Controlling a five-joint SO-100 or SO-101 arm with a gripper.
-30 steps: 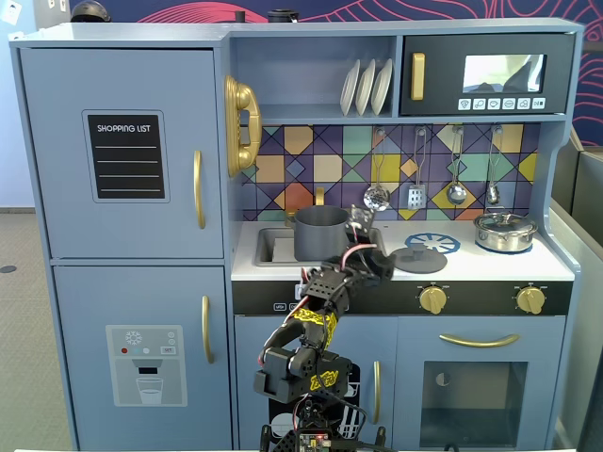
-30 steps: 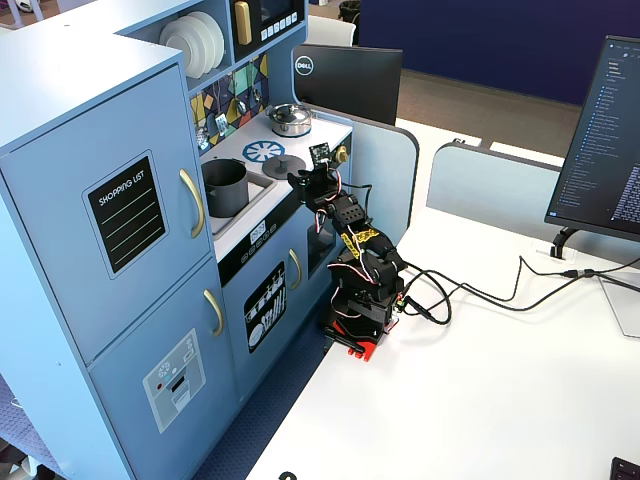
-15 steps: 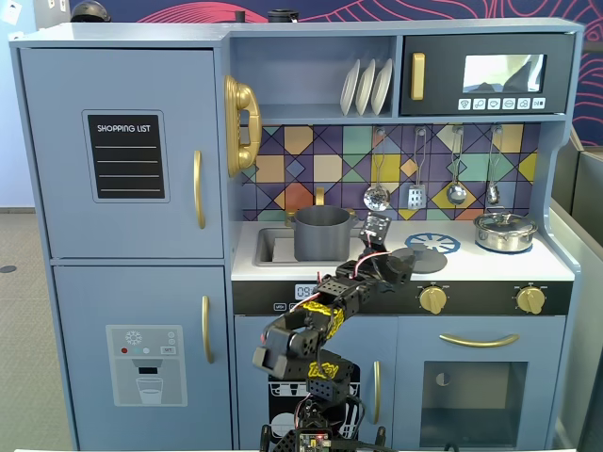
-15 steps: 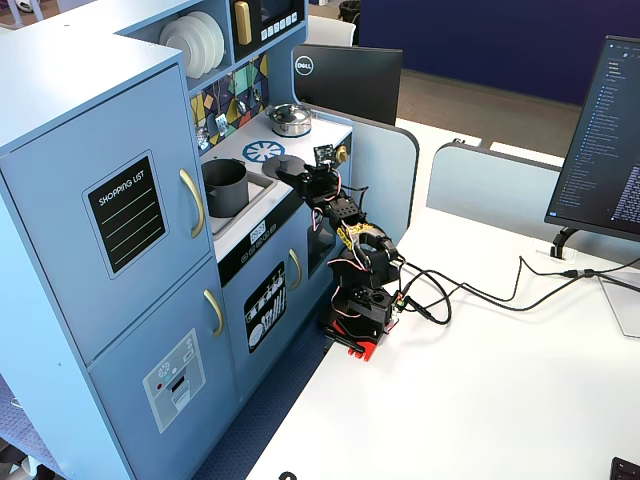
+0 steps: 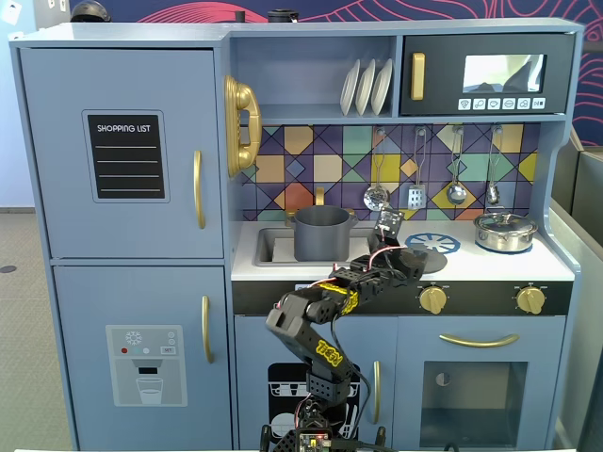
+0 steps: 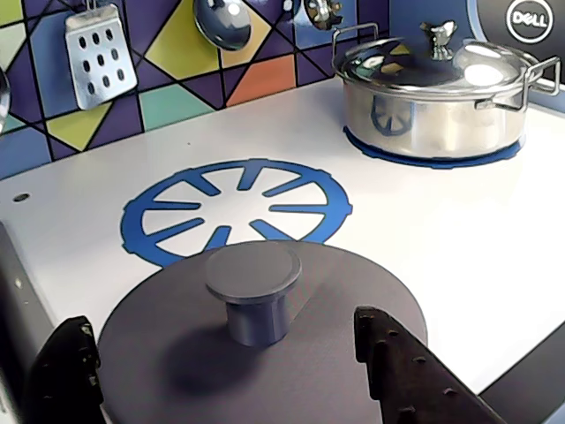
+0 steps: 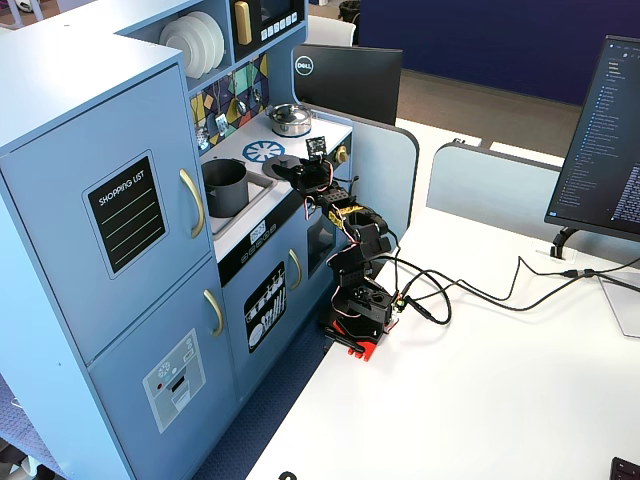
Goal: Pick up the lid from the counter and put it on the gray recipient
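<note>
The dark gray matte lid lies flat on the white counter, its far edge over the near part of the blue burner circle. Its knob stands between my two black fingers. My gripper is open just above the lid, with a clear gap on both sides of the knob. In a fixed view the gripper hovers over the lid, right of the tall gray pot standing in the sink. Another fixed view shows the pot, lid and gripper.
A shiny silver pot with its own lid sits on the far right burner, also in a fixed view. Utensils hang on the tiled back wall. The counter's front edge with gold knobs is just below the arm.
</note>
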